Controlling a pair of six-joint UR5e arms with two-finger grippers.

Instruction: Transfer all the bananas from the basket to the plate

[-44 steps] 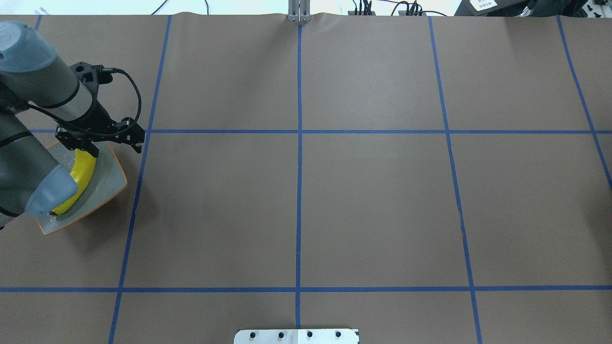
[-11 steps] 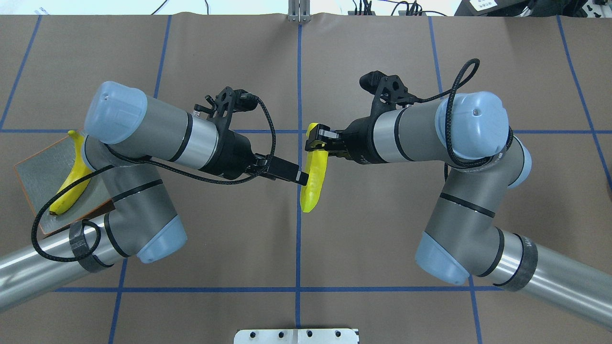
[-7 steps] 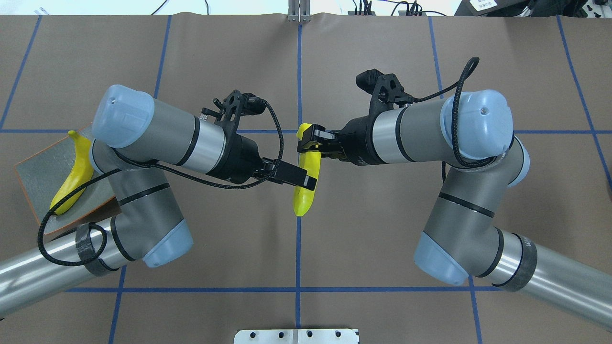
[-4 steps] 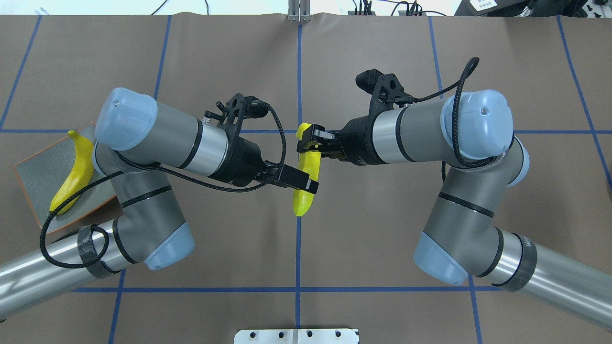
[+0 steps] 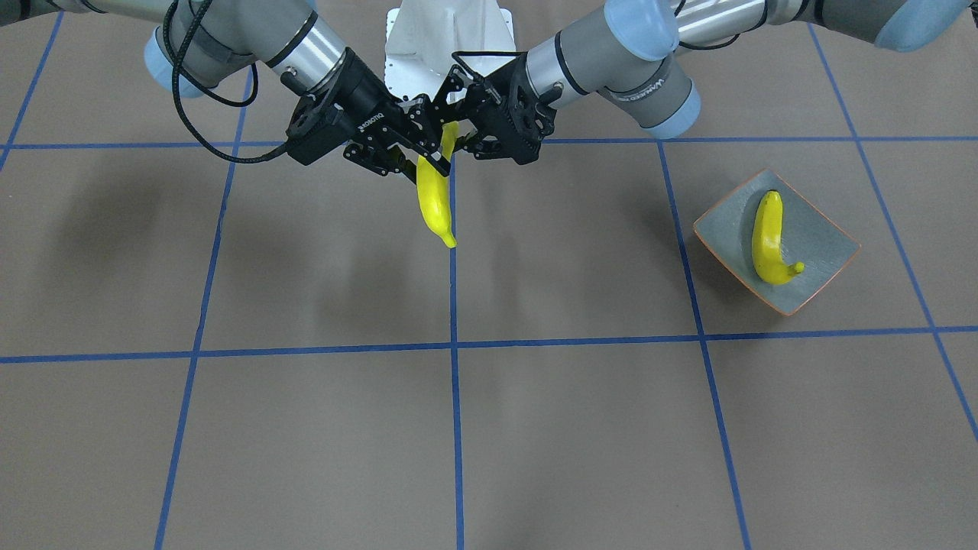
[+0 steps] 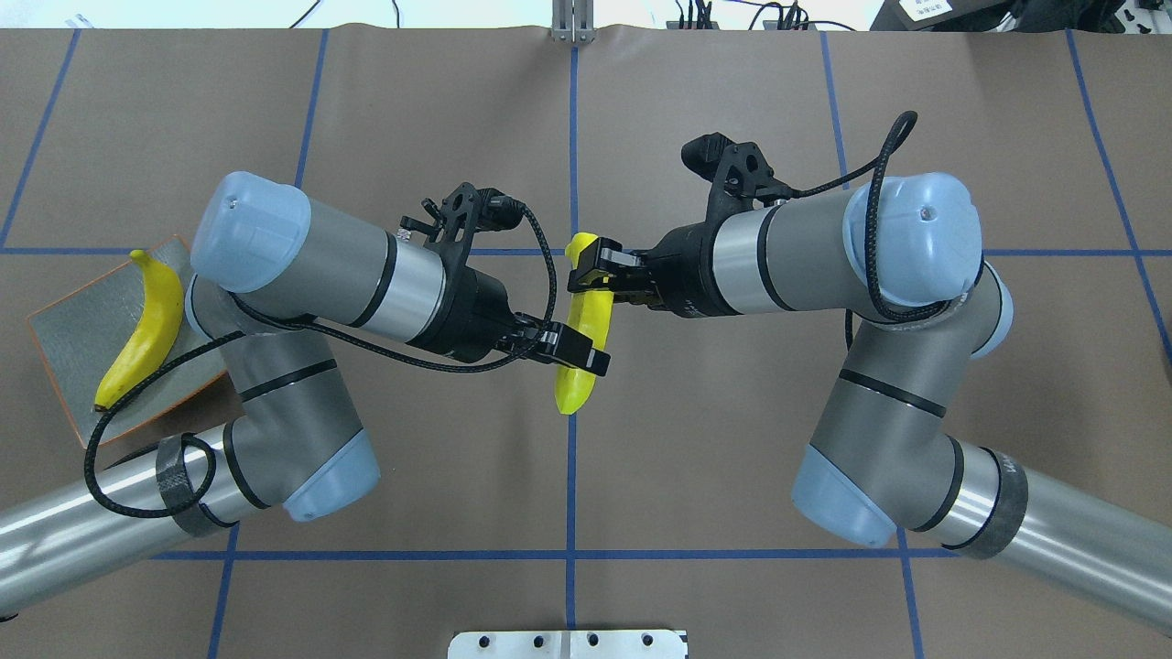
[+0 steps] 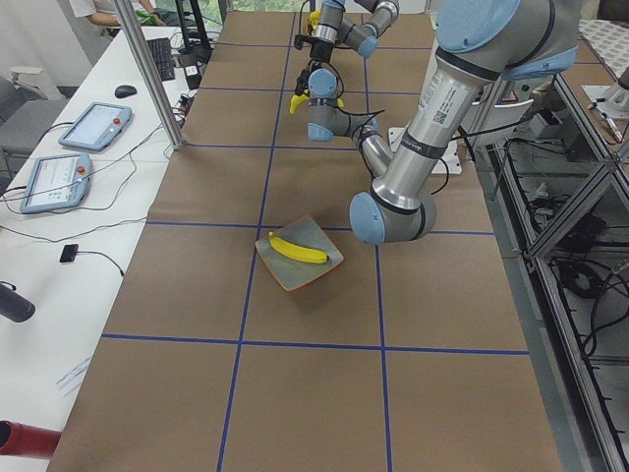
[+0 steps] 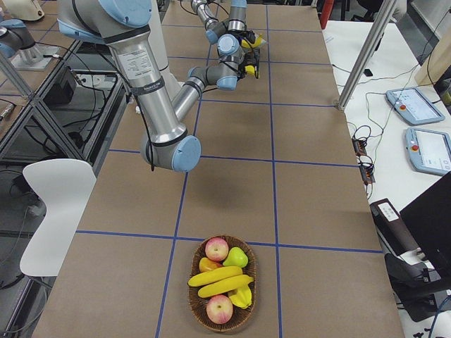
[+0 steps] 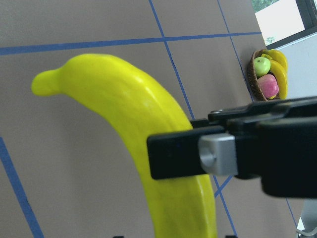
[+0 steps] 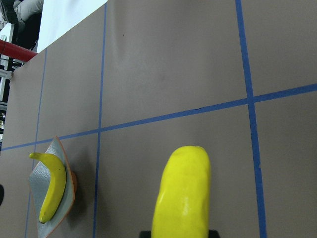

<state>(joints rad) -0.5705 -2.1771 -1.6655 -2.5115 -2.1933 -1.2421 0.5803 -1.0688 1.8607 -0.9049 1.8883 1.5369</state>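
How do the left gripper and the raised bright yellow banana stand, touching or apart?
Apart. Left wrist view: the left gripper has its fingertips at the bottom edge, clear of the banana.

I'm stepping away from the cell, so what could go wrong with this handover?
The held banana hangs between the right gripper, near one end, and the left gripper, farther along; if the right releases before the left has clamped, it may drop. A second banana lies diagonally across the plate, so the next could land on it and slide off.
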